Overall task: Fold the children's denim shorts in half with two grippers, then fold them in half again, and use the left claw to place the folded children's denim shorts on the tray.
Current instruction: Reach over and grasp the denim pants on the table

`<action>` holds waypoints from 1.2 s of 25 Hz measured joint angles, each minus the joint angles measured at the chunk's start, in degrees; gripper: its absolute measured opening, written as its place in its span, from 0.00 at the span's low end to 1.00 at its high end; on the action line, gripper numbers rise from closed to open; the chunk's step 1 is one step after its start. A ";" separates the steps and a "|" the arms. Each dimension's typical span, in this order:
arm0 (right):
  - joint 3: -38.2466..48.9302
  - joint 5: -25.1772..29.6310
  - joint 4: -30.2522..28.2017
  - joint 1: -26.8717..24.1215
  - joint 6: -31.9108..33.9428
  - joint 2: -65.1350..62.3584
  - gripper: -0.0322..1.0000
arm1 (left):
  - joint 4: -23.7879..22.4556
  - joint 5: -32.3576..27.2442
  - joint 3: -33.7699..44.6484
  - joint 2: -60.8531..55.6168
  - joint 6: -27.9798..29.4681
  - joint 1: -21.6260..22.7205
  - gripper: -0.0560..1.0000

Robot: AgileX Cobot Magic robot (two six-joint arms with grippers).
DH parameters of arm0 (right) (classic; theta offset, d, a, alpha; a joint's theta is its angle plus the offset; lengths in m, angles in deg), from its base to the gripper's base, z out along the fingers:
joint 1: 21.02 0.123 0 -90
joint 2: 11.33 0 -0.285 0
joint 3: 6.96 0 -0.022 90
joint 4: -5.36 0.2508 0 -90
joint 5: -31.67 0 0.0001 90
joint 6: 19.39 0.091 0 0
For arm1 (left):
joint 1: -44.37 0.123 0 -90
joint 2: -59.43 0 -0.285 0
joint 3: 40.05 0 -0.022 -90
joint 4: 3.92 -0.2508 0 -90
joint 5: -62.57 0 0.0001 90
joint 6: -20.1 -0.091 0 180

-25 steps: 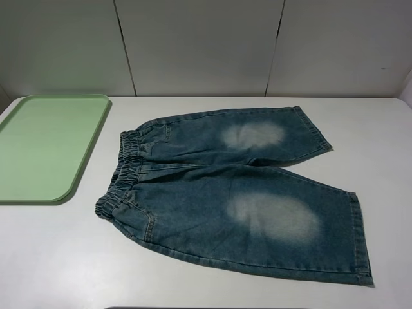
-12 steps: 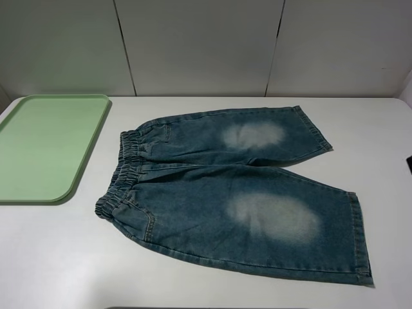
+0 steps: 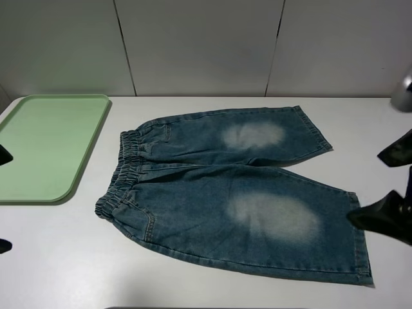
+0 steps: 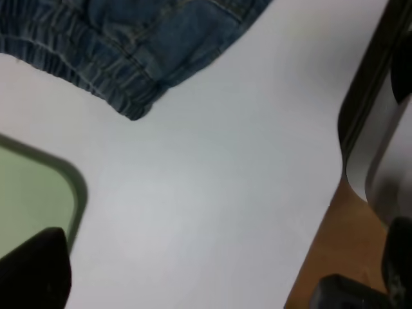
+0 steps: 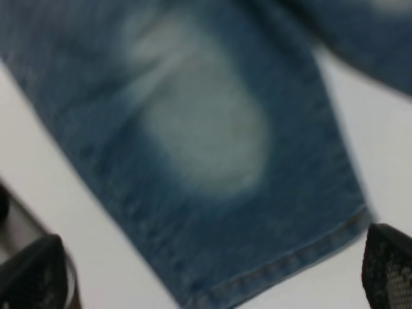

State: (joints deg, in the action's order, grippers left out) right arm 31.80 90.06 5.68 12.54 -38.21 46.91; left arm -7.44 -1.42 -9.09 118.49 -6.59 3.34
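Observation:
The children's denim shorts [image 3: 232, 190] lie spread flat on the white table, elastic waistband to the left and both legs pointing right, a pale faded patch on each leg. The light-green tray [image 3: 48, 148] sits to their left with nothing on it. At the view's left edge only the tips of my left claw [image 3: 3, 199] show, open, between the tray and the table's front. The left wrist view has the waistband corner [image 4: 132, 106] and a tray corner [image 4: 38, 199]. My right gripper [image 3: 388, 185] is open at the near leg's hem. Its wrist view looks down on that leg [image 5: 199, 129].
Grey wall panels [image 3: 199, 45] stand behind the white table [image 3: 58, 257]. In the left wrist view the table's edge drops to a brown floor [image 4: 347, 225], with a grey metal part [image 4: 380, 148] beside it.
Both grippers have come into the high view from its sides, the right one up to the near leg's hem. The shorts and tray have not moved.

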 joint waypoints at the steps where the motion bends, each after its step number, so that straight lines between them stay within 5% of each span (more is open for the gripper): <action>1: 1.19 -0.23 -0.32 0.58 -0.20 0.95 0.70 | 0.00 -0.13 0.00 0.52 -0.21 -0.07 0.96; 18: 13.83 -7.77 -0.32 3.21 -9.74 2.59 0.70 | 3.92 6.91 11.57 3.12 -10.67 -0.16 0.96; 30: 13.83 -8.53 -0.83 3.21 -10.12 2.59 0.70 | 1.24 19.32 11.57 23.16 -11.81 -0.14 0.96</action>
State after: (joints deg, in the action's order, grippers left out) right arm 45.62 81.53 4.85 15.75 -48.33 49.50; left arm -6.20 17.89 2.48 141.65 -18.40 3.20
